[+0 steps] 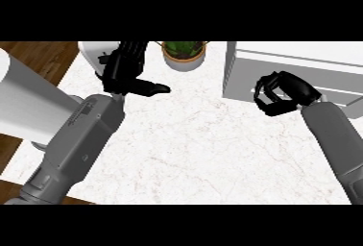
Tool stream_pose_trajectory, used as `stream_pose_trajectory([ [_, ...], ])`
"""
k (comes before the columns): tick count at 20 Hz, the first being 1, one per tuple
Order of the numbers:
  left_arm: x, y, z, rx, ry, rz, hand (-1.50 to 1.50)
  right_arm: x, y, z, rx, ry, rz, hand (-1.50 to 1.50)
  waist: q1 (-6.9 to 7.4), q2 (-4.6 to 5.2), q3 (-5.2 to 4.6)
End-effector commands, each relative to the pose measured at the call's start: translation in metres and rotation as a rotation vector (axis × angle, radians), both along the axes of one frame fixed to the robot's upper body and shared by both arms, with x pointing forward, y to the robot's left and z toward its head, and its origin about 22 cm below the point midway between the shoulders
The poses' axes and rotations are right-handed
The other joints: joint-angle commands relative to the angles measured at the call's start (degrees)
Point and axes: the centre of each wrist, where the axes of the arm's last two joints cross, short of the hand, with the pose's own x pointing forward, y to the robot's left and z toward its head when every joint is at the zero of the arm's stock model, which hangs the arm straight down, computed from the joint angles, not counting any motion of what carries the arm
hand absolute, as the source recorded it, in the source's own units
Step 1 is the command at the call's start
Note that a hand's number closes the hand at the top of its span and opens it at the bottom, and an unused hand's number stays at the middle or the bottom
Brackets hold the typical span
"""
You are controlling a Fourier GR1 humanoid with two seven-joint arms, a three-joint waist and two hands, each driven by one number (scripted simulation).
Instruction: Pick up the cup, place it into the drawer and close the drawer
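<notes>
two hands show over the marble counter (199, 153). the right hand (282, 93), at three o'clock, has its fingers curled against the front of the white drawer unit (297, 62); whether they hold the cup i cannot tell, since no cup is plainly visible. the drawer's inside is hidden. the left hand (127, 67), at eleven o'clock, rests with fingers relaxed, thumb out, beside a potted plant (184, 53) at twelve. judging by position, the right hand is nearer the drawer.
</notes>
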Motion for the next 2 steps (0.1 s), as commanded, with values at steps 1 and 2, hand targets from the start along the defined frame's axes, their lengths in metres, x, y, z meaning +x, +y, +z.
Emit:
stream_pose_trajectory([
  [1, -0.0027, 0.0028, -0.0039, 0.004, 0.006, -0.006, -1.50, 0.0288, -0.0314, 0.0901, -0.080, -0.225, -0.206, 1.50, 2.13, 0.65, -0.95],
  [2, -0.0039, 0.0006, -0.0043, -0.009, 0.003, -0.026, -1.50, 0.0294, -0.0260, 0.0862, -0.070, -0.214, -0.204, 1.50, 2.29, 0.62, -0.98],
])
